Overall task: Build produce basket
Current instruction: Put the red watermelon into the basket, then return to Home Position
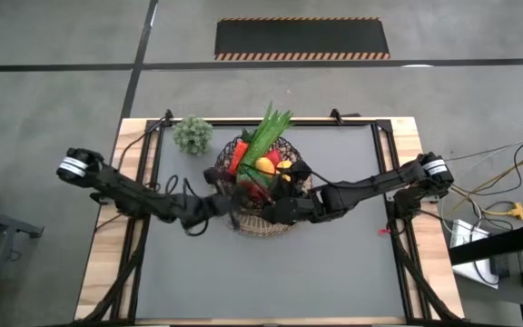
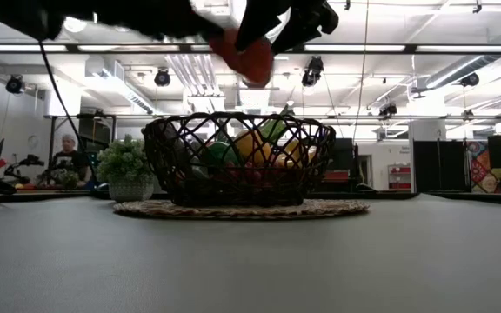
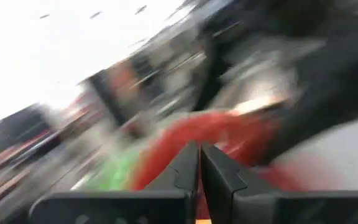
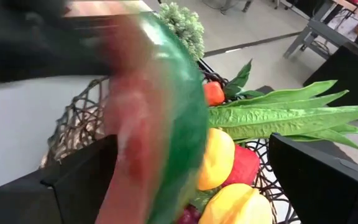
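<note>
Desk (image 1: 334, 263) carries the basket (image 1: 263, 221) mid-surface, already stocked: long leaves (image 4: 278, 115), lemon (image 4: 219, 158), carrot (image 1: 237, 156). Watermelon slice (image 4: 166, 124) is seen blurred above the basket, between the wide-open right claw's (image 4: 191, 180) fingers. Left claw (image 3: 199, 165) is shut just beside it; whether the slice is pinched cannot be told. Release is judged best made low, over the free gap.

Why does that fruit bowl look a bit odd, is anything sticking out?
The long green leaves poke out over the basket's far rim. A watermelon slice hangs above the basket instead of lying in it. Nothing has spilled on the table.
</note>
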